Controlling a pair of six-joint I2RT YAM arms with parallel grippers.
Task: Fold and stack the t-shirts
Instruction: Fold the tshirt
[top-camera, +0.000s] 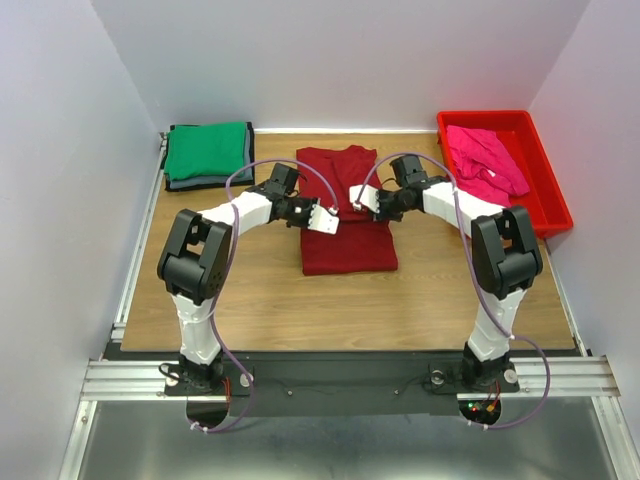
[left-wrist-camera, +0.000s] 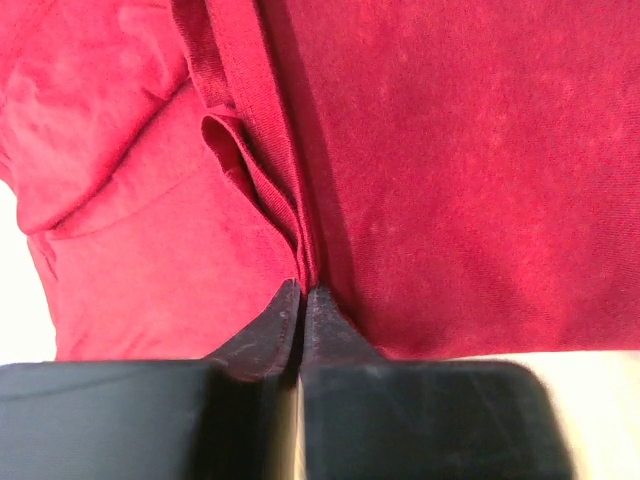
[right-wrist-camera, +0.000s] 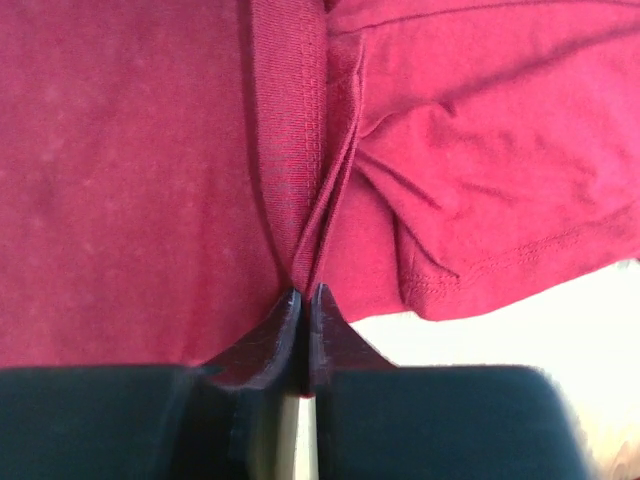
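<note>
The dark red t-shirt (top-camera: 347, 250) lies in the middle of the table, its sides folded in to a narrow strip. My left gripper (top-camera: 330, 223) is over its left edge and my right gripper (top-camera: 357, 196) over its upper right part. In the left wrist view the left gripper (left-wrist-camera: 303, 290) is shut on a pinched ridge of the dark red t-shirt (left-wrist-camera: 450, 170). The right gripper (right-wrist-camera: 304, 293) is likewise shut on a gathered fold of the dark red t-shirt (right-wrist-camera: 130, 180) beside a sleeve hem. A folded green t-shirt (top-camera: 207, 150) lies on a dark grey one (top-camera: 205, 184) at the back left.
A red plastic tray (top-camera: 548, 207) stands at the back right with a crumpled bright pink t-shirt (top-camera: 485, 160) in it. White walls close in the table on three sides. Bare wood (top-camera: 400, 305) shows in front of the dark red t-shirt.
</note>
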